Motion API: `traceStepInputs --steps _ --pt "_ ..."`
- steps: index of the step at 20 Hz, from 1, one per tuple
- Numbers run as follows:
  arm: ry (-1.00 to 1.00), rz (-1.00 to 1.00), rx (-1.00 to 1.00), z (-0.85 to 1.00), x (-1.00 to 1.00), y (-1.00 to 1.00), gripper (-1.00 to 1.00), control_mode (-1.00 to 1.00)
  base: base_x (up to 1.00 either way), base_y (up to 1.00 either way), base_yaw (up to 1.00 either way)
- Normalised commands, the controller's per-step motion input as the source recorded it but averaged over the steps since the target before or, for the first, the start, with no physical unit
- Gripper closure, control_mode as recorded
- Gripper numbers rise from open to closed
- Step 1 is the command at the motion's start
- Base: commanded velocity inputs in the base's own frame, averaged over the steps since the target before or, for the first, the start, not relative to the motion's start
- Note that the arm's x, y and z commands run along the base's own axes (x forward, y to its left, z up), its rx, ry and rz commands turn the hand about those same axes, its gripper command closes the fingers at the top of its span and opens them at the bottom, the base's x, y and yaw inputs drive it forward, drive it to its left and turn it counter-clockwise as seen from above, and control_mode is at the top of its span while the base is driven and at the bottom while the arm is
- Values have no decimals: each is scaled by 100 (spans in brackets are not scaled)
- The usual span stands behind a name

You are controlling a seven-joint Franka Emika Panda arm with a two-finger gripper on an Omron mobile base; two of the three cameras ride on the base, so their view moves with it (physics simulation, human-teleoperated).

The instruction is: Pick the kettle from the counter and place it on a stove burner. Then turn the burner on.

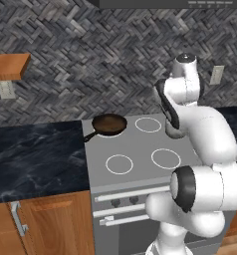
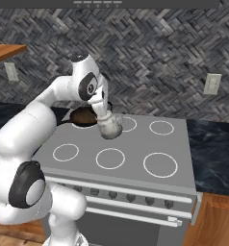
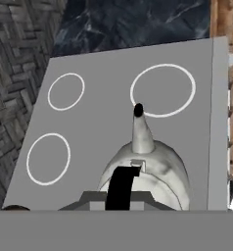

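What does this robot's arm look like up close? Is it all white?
Mostly. The arm is made of glossy white rounded segments linked by dark joints, with round grey end caps such as the one at. No loose cables or markings show. The gripper is grey, and closed on the kettle's black handle.

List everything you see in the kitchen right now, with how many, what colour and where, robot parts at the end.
kettle: one, silvery-white with black handle, held above the cooktop's middle
frying pan: one, dark brown, on the rear left burner
stove: one, grey with white rings, dark knobs along its front
counter: black marble-look, both sides of the stove
cabinets: orange-brown wood, under the counter
shelf: one, wooden, on the wall at left
wall outlets: two, pale, on the wall
pincer: one, gripping the kettle's handle
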Motion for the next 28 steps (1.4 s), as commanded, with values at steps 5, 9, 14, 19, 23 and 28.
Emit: traceStepInputs --steps 5,9,14,19,23,28 --pt "4 36 9 0 0 -100 100 -100 0 0 0" --pt "14 25 8 0 0 -100 100 -100 0 0 0" --pt "18 18 5 0 0 -100 100 -100 0 0 0" --pt "22 14 0 -11 7 -83 100 -100 0 0 0" --pt "13 6 0 -15 6 -23 100 -100 0 0 0" --pt "7 0 0 -18 5 0 100 -100 0 0 0"
